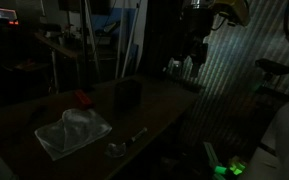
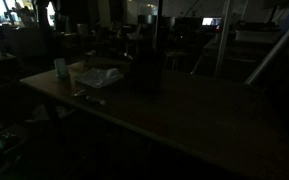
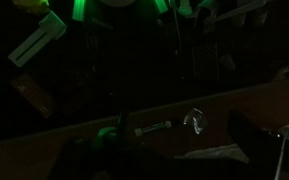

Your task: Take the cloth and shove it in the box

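Observation:
The scene is very dark. A pale crumpled cloth (image 1: 74,130) lies on the near part of the wooden table (image 1: 159,100). It also shows in the other exterior view (image 2: 102,75) and at the bottom of the wrist view (image 3: 219,155). A dark box (image 1: 127,92) stands upright behind the cloth, and it shows as a dark block in an exterior view (image 2: 147,70). My gripper (image 1: 191,62) hangs high above the table's far end, well away from the cloth. In the wrist view its dark fingers (image 3: 174,150) look spread apart with nothing between them.
A red object (image 1: 81,98) lies beside the box. A marker (image 3: 154,127) and a small shiny object (image 3: 194,121) lie near the table edge, by the cloth. A light blue cup (image 2: 61,68) stands near the table corner. Chairs and clutter surround the table.

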Tool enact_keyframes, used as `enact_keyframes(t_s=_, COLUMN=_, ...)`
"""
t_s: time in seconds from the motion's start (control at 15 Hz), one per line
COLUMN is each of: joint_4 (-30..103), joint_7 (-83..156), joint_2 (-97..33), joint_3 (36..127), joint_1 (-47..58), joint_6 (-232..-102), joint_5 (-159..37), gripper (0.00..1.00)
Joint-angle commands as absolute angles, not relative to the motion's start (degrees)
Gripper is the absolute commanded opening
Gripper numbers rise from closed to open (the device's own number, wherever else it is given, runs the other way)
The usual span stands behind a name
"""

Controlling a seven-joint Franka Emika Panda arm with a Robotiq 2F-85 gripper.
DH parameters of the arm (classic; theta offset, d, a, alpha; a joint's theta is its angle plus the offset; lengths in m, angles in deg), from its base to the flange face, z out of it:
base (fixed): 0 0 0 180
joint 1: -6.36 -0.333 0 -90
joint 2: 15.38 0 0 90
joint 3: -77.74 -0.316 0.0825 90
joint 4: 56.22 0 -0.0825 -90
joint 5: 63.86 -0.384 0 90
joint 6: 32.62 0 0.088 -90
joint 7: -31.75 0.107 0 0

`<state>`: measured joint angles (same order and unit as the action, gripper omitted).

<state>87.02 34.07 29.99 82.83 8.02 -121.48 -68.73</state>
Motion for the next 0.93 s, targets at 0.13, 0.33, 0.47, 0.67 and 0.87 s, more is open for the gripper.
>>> enact_keyframes(t_s=0.13, joint_4=86.3, joint_7=33.5, joint_2=30.0, joint_3=82.1, joint_1=9.0, joint_6=-121.4, joint_5=-69.1, gripper=1.00)
enact_keyframes(t_s=0.33, joint_4=86.2, joint_7=33.5, joint_2=30.1, joint_3=82.1, joint_1=9.0, joint_6=-121.4, joint_5=-69.1, gripper=1.00)
enact_keyframes(t_s=0.47, joint_4=85.9, joint_7=33.3, joint_2=29.7, joint_3=81.8, joint_1=8.6, joint_6=-121.7, joint_5=-69.2, gripper=1.00)
enact_keyframes(t_s=0.67, joint_4=85.5, joint_7=31.3, joint_2=28.6, joint_3=79.6, joint_1=6.5, joint_6=-124.1, joint_5=-68.9, gripper=1.00)
enact_keyframes(t_s=0.87, joint_4=84.9, joint_7=29.0, joint_2=27.2, joint_3=76.5, joint_1=4.1, joint_6=-128.8, joint_5=-68.1, gripper=1.00)
